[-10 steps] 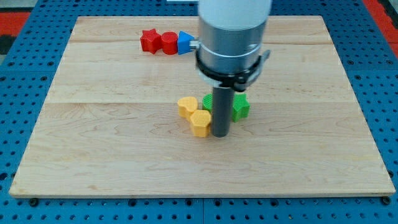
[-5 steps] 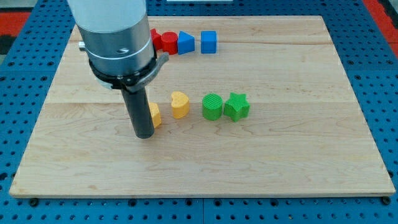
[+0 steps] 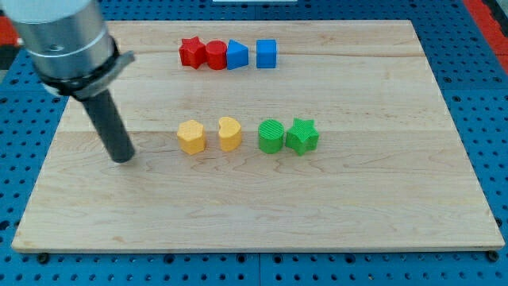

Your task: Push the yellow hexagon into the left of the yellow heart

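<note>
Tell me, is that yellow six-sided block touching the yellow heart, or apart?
Apart: bare wood shows between the yellow hexagon and the yellow heart. My tip stands clear, toward the view's left.

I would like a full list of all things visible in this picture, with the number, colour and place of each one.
yellow hexagon: one, yellow, middle of the board, just to the view's left of the heart with a small gap.
yellow heart: one, yellow, board centre.
green cylinder: one, green, to the view's right of the heart.
green star: one, green, touching the cylinder's right side.
red star: one, red, near the view's top.
red cylinder: one, red, beside the red star.
blue block: one, blue, shape unclear, against the red cylinder.
blue cube: one, blue, slightly apart at the row's right end.
wooden board: one, light wood, on a blue perforated base.
my tip: one, dark rod, to the view's left of the yellow hexagon, apart from it.
</note>
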Available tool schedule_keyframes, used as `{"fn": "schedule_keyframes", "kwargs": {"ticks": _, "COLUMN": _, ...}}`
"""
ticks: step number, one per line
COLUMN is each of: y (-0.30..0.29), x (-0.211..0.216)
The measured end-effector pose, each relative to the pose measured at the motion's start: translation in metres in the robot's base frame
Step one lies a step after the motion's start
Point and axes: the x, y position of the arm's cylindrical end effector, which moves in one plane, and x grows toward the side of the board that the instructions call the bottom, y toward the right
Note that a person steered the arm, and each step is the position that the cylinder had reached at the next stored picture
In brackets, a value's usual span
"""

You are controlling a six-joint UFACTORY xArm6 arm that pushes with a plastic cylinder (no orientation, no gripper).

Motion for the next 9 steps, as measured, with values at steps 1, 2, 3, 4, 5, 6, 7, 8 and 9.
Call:
{"fn": "schedule_keyframes", "kwargs": {"ticks": 1, "y": 0.003, "x": -0.025}}
{"fn": "schedule_keyframes", "kwargs": {"ticks": 2, "y": 0.036, "x": -0.034}}
{"fn": "schedule_keyframes", "kwargs": {"ticks": 3, "y": 0.076, "x": -0.034}}
{"fn": "schedule_keyframes", "kwargs": {"ticks": 4, "y": 0.089, "x": -0.034}}
{"fn": "schedule_keyframes", "kwargs": {"ticks": 5, "y": 0.089, "x": -0.034}}
{"fn": "schedule_keyframes", "kwargs": {"ticks": 6, "y": 0.097, "x": -0.034}}
{"fn": "schedule_keyframes", "kwargs": {"ticks": 7, "y": 0.102, "x": -0.034}}
{"fn": "schedule_keyframes", "kwargs": {"ticks": 8, "y": 0.094, "x": -0.032}}
{"fn": "schedule_keyframes", "kwargs": {"ticks": 9, "y": 0.04, "x": -0.002}}
